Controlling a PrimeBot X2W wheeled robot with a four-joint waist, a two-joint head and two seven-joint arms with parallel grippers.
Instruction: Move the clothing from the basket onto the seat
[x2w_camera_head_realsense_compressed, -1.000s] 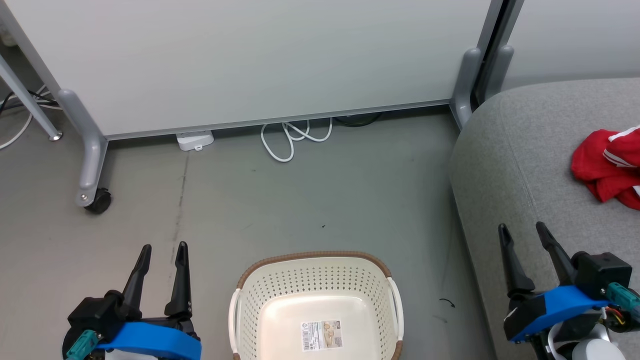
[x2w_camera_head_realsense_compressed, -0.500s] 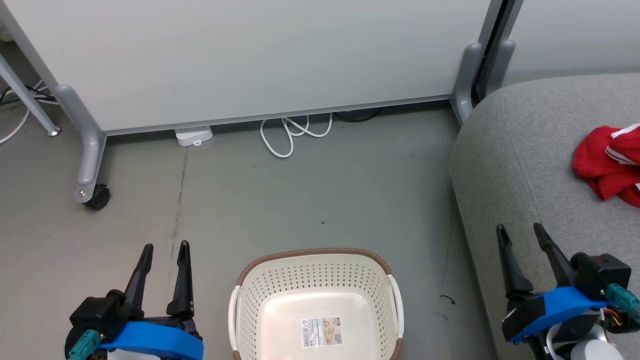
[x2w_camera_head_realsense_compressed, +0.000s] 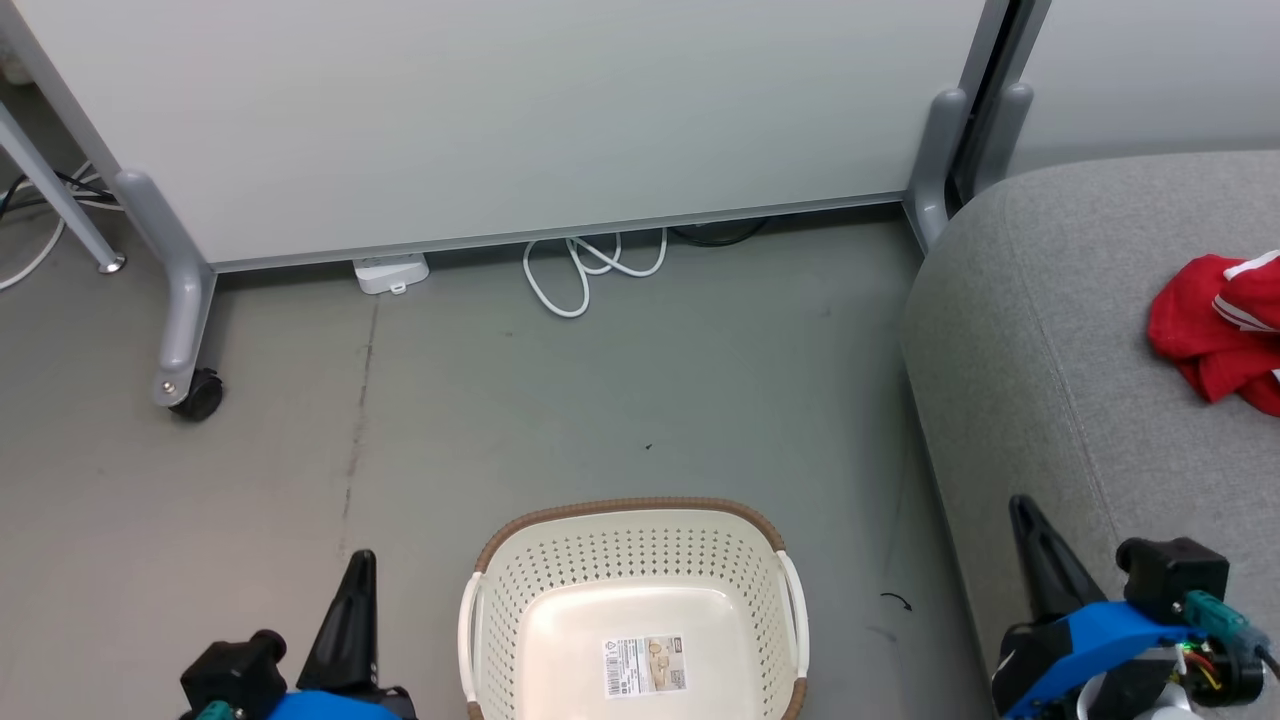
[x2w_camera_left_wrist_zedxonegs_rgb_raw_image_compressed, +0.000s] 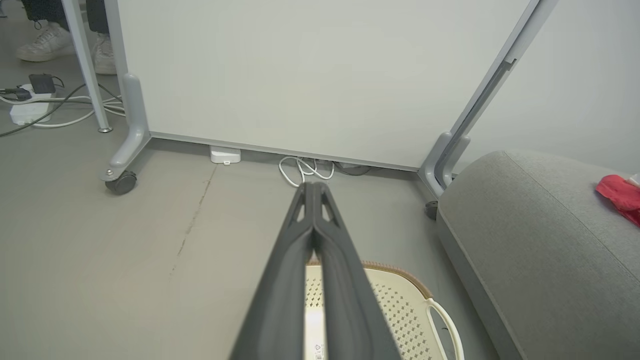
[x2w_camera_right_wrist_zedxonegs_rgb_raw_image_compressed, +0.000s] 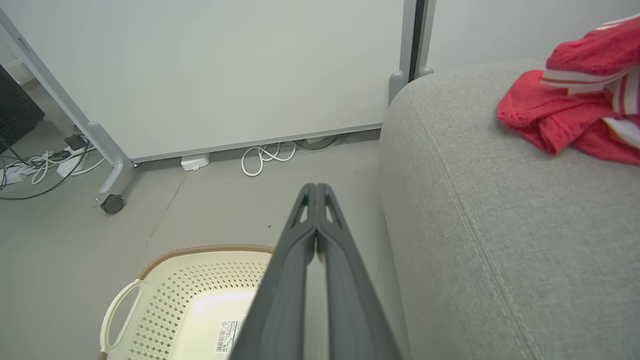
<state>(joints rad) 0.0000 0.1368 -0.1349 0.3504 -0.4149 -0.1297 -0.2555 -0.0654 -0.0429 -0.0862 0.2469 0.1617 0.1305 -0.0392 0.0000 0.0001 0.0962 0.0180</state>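
The cream basket (x2w_camera_head_realsense_compressed: 630, 545) stands on the floor at the bottom centre, holding nothing but a label on its bottom; it also shows as the basket (x2w_camera_right_wrist_zedxonegs_rgb_raw_image_compressed: 165, 280) and the basket (x2w_camera_left_wrist_zedxonegs_rgb_raw_image_compressed: 400, 300). Red clothing (x2w_camera_head_realsense_compressed: 1215, 325) with white stripes lies bunched on the grey seat (x2w_camera_head_realsense_compressed: 1050, 330) at the right, seen closer as the clothing (x2w_camera_right_wrist_zedxonegs_rgb_raw_image_compressed: 575, 107) on the seat (x2w_camera_right_wrist_zedxonegs_rgb_raw_image_compressed: 500, 225). My left gripper (x2w_camera_head_realsense_compressed: 362, 560) is low at the bottom left of the basket, fingers pressed together, as my left gripper (x2w_camera_left_wrist_zedxonegs_rgb_raw_image_compressed: 313, 186) shows. My right gripper (x2w_camera_head_realsense_compressed: 1020, 503) hangs over the seat's left edge, shut and holding nothing, like my right gripper (x2w_camera_right_wrist_zedxonegs_rgb_raw_image_compressed: 316, 187).
A white partition panel (x2w_camera_head_realsense_compressed: 500, 110) on grey castor legs (x2w_camera_head_realsense_compressed: 185, 390) closes the back. A white cable loop (x2w_camera_head_realsense_compressed: 590, 270) and a white box (x2w_camera_head_realsense_compressed: 390, 272) lie at its foot. More cables and a person's shoes (x2w_camera_left_wrist_zedxonegs_rgb_raw_image_compressed: 60, 42) sit behind the left leg.
Both grippers have gone from open to shut and have dropped lower in the head view. The basket and the clothing stay put.
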